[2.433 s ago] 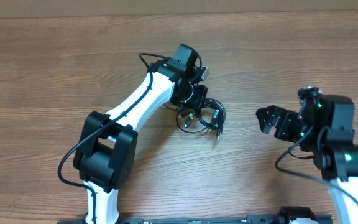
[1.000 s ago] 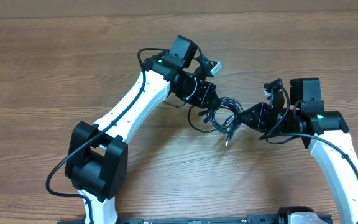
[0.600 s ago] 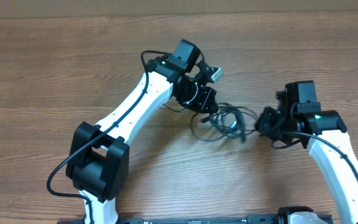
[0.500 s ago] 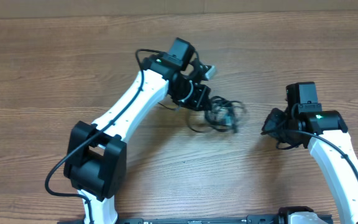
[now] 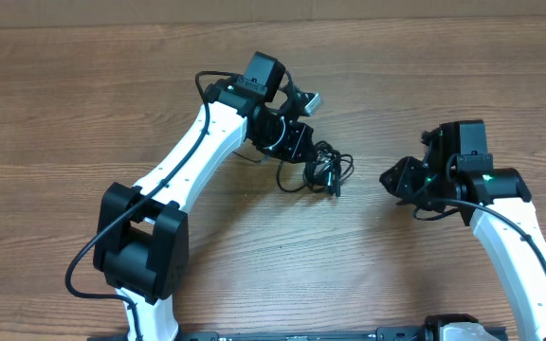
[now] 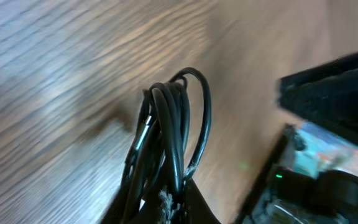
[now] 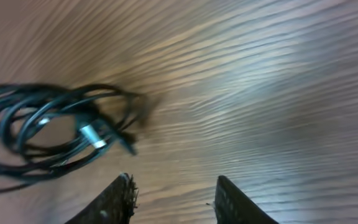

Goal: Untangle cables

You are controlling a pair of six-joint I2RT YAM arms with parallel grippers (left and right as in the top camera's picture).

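The cables (image 5: 322, 170) are a tangled bundle of thin black loops hanging over the middle of the wooden table. My left gripper (image 5: 303, 154) is shut on the bundle's upper left side. In the left wrist view the cables (image 6: 169, 121) rise as tight loops out of the closed left gripper (image 6: 166, 208). My right gripper (image 5: 394, 178) stands open to the right of the bundle, apart from it. In the right wrist view the cables (image 7: 39, 130), with a small silver plug showing, lie ahead at the left, and nothing sits in the right gripper (image 7: 173, 193).
The wooden table (image 5: 83, 114) stretches all round. The right arm's black body (image 6: 328, 124) fills the right side of the left wrist view, close to the bundle. A thicker black cord (image 5: 207, 85) runs along the left arm.
My right gripper has let go of the cables, opened and drawn back to the right. My left gripper has lifted the bundle higher above the table.
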